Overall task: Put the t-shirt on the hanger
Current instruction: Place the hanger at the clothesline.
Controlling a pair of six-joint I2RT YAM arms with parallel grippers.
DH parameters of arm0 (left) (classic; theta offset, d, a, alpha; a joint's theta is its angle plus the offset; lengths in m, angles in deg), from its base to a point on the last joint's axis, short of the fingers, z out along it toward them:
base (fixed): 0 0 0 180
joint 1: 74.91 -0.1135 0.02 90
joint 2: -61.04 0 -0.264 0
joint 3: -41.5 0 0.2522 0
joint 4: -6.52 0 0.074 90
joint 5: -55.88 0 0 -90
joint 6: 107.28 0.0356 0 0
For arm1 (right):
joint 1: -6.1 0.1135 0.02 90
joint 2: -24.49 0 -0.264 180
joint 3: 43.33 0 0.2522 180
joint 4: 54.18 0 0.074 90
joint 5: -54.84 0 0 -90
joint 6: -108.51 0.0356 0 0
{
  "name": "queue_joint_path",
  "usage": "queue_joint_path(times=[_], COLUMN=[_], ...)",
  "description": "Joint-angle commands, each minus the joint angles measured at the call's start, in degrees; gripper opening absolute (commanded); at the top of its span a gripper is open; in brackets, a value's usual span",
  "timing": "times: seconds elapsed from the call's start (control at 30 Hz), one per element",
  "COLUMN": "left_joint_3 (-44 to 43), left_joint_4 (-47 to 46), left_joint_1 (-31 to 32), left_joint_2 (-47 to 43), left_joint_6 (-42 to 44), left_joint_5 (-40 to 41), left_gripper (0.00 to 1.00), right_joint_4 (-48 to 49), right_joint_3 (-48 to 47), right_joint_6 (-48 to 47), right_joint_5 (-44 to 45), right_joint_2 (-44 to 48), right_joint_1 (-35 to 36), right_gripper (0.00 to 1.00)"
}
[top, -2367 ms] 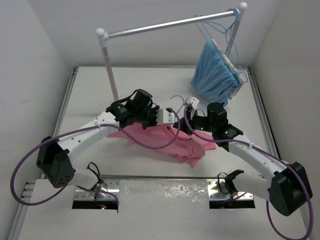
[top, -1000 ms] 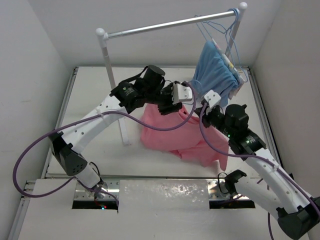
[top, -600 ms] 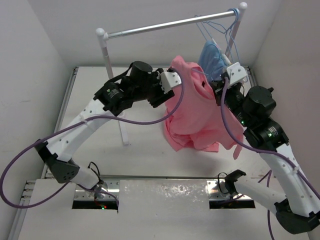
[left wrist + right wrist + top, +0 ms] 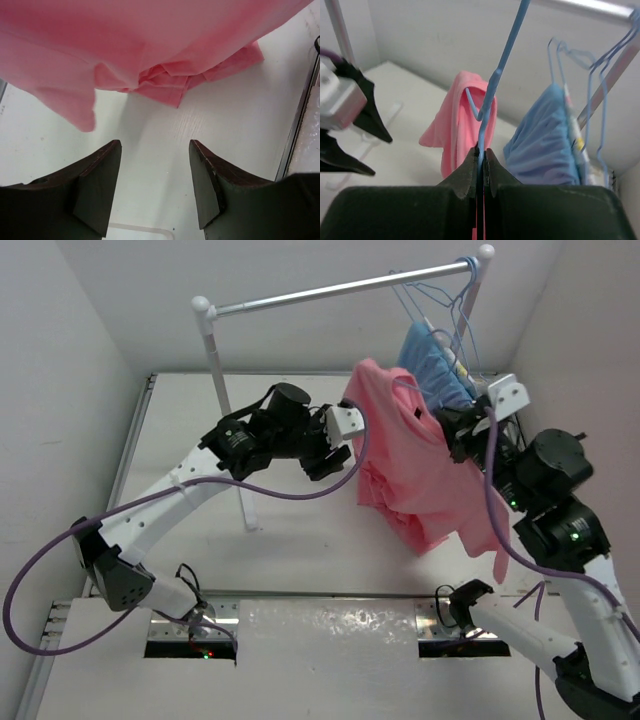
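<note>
The salmon-pink t-shirt (image 4: pixel 410 465) hangs in the air, draped over a thin light-blue wire hanger (image 4: pixel 492 85). My right gripper (image 4: pixel 480 152) is shut on the hanger's wire just below its twisted neck. In the top view the right gripper (image 4: pixel 457 433) sits at the shirt's right shoulder, and most of the hanger is hidden under the cloth. My left gripper (image 4: pixel 345 452) stands open beside the shirt's left edge. In the left wrist view the t-shirt (image 4: pixel 150 45) hangs ahead of the left gripper (image 4: pixel 155 150), with only bare table between the fingers.
A silver rail (image 4: pixel 330 288) on white posts (image 4: pixel 215 360) spans the back. A light-blue garment (image 4: pixel 435 365) and several spare blue hangers (image 4: pixel 445 290) hang at its right end, close behind the t-shirt. White walls enclose the table (image 4: pixel 180 440).
My right gripper has raised the hanger and t-shirt off the table, up and to the right toward the rail. My left gripper has risen and now stands clear of the cloth.
</note>
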Motion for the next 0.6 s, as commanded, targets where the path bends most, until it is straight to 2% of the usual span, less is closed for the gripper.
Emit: queue_joint_path(times=[0.0, 0.13, 0.17, 0.27, 0.4, 0.43, 0.57], left_joint_3=[-1.2, 3.2, 7.5, 18.0, 24.9, 25.7, 25.8], left_joint_4=[-1.1, -3.7, -5.8, -13.8, -17.9, -18.9, -20.4], left_joint_1=[-0.2, -0.6, -1.0, -3.1, -5.5, -7.3, -12.5], left_joint_2=[-2.7, -5.7, -7.2, -8.9, -8.5, -7.8, -4.5], left_joint_6=[0.3, 3.2, 4.7, 7.8, 10.8, 11.3, 10.2], left_joint_5=[1.6, 8.2, 13.0, 18.8, 17.4, 15.7, 7.7], left_gripper=[0.54, 0.53, 0.53, 0.53, 0.53, 0.53, 0.53], right_joint_4=[5.9, 12.4, 12.9, 12.8, 12.7, 12.2, 13.5], right_joint_3=[5.3, 8.6, 8.5, 5.0, -1.2, -4.5, -11.2], right_joint_6=[1.7, 1.6, 1.2, -1.3, -2.4, -2.7, -4.8], right_joint_5=[1.1, 2.6, 2.7, 2.4, 10.3, 14.2, 19.3], right_joint_2=[-0.4, -1.4, -2.1, -6.0, -12.2, -15.3, -23.0], right_joint_1=[-0.2, -0.2, -0.1, -0.1, -0.2, -0.3, -0.3], right_gripper=[0.00, 0.00, 0.00, 0.00, 0.00, 0.00, 0.00])
